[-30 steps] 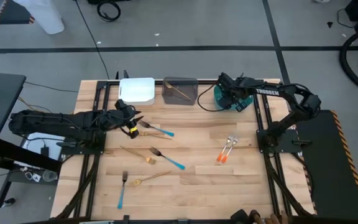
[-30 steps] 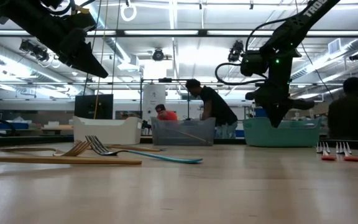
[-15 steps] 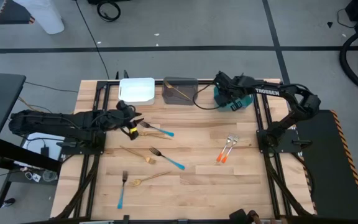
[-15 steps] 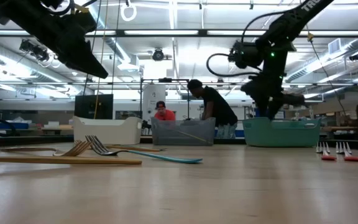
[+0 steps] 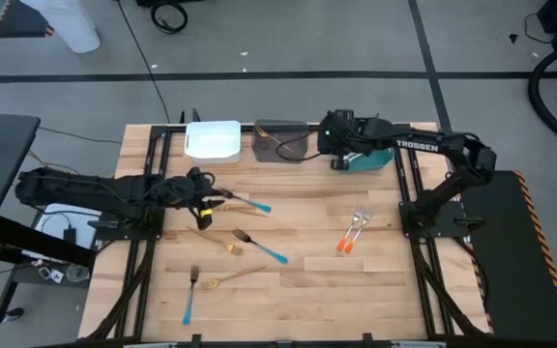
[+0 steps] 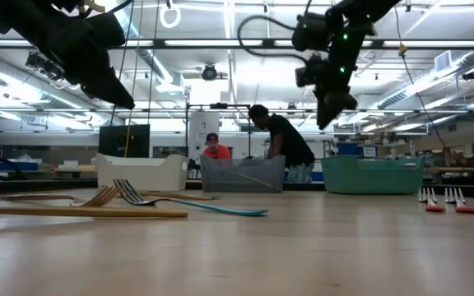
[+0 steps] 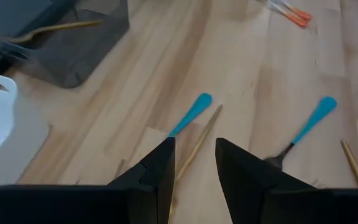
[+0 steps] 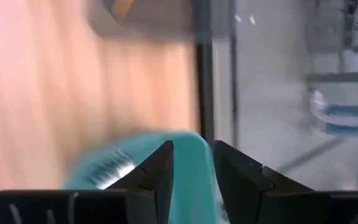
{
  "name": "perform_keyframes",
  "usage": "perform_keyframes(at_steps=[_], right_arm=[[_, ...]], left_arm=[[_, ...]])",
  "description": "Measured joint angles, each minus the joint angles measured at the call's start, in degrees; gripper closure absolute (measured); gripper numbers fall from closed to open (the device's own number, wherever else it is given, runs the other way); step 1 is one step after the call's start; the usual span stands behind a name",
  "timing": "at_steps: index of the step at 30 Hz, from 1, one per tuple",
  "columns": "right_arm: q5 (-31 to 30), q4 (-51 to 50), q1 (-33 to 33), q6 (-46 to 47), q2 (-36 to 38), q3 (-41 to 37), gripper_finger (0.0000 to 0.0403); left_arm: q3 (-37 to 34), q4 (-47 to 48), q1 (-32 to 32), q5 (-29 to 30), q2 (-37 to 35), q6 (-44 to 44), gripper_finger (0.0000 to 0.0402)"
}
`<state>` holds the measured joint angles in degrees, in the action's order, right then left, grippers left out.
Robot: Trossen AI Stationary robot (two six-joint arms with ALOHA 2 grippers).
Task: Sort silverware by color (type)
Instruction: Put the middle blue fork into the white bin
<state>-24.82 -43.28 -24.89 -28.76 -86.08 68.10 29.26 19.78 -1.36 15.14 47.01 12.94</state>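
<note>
The tabletop (image 5: 307,290) is pale wood in planks, smooth with a soft sheen. The blue-handled forks (image 5: 261,246) look like metal with glossy plastic handles; the orange-handled pair (image 5: 353,231) likewise. The gold pieces (image 5: 230,277) look matt metallic. The white bin (image 5: 213,140), grey bin (image 5: 279,141) and teal bin (image 5: 370,159) look like smooth plastic.

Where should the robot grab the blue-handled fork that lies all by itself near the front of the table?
Best from straight above, pinching the narrow blue handle of the blue-handled silver fork near its middle, fingers either side. It lies flat on the wooden table, tines toward the bins, with bare wood beside it. A thin gold fork lies off to one side, apart from it.
</note>
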Motion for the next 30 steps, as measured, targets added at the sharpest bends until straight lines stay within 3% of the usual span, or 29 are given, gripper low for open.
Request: perform_keyframes(at_steps=[9,20,30], right_arm=[[12.9,2.2,7.4,15.2,0.0,0.3,0.028],[11.6,6.2,16.8,27.2,0.0,0.3,0.0294],[8.2,11.2,24.0,33.3,-2.6,0.3,0.0299]], left_arm=[[0.0,0.4,-4.7,-0.1,4.7,0.3,0.0278],[0.0,0.3,-6.1,-3.2,12.5,4.6,0.0278],[0.0,-7.3,-6.3,-6.0,19.8,4.4,0.0278]])
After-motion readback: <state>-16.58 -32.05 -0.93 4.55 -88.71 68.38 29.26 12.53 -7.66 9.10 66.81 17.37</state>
